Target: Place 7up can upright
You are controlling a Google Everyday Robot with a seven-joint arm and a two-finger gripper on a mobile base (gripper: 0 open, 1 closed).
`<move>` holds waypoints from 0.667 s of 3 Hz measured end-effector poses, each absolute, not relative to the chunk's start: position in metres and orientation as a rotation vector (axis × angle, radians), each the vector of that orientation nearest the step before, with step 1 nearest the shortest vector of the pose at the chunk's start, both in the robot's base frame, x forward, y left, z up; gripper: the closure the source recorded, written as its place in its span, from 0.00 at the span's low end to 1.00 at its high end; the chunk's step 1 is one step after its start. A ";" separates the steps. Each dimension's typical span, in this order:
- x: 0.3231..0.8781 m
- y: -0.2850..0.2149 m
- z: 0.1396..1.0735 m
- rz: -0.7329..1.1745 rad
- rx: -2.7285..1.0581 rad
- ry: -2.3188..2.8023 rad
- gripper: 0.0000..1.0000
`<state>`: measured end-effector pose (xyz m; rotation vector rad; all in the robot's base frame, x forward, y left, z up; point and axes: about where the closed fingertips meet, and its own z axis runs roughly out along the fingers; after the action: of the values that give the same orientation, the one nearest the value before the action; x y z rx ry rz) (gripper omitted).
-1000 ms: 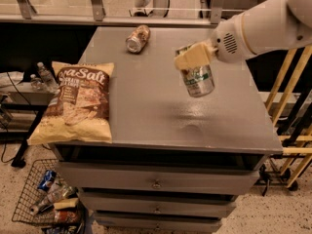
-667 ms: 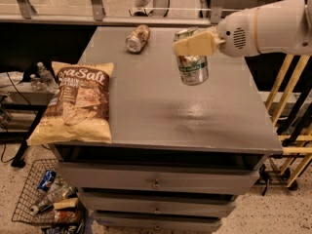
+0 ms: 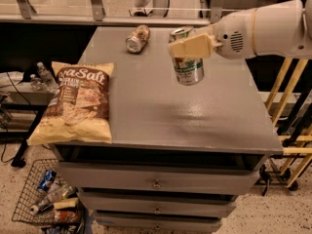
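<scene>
The 7up can [image 3: 187,64], green and white with silver ends, hangs upright in the air above the middle right of the grey table [image 3: 204,123]. My gripper [image 3: 189,47] is shut on the 7up can near its upper half, with one cream finger [image 3: 191,48] across its front. The white arm reaches in from the right edge. The can's bottom is clear of the table top.
A brownish-tan can [image 3: 137,38] lies on its side at the table's far edge. A large chip bag [image 3: 78,103] lies flat at the left front. Drawers sit below the top. A wire basket [image 3: 51,199] with bottles is on the floor at left.
My gripper has carried the 7up can up and a little to the left, further above the table. The tan can and the chip bag have not moved.
</scene>
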<state>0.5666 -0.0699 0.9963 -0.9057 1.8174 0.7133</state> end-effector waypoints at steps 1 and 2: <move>0.570 -0.071 0.982 0.755 -0.895 1.741 1.00; 0.579 -0.070 0.963 0.811 -0.882 1.591 1.00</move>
<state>0.5794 -0.0703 0.9635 -0.8821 1.5907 0.8114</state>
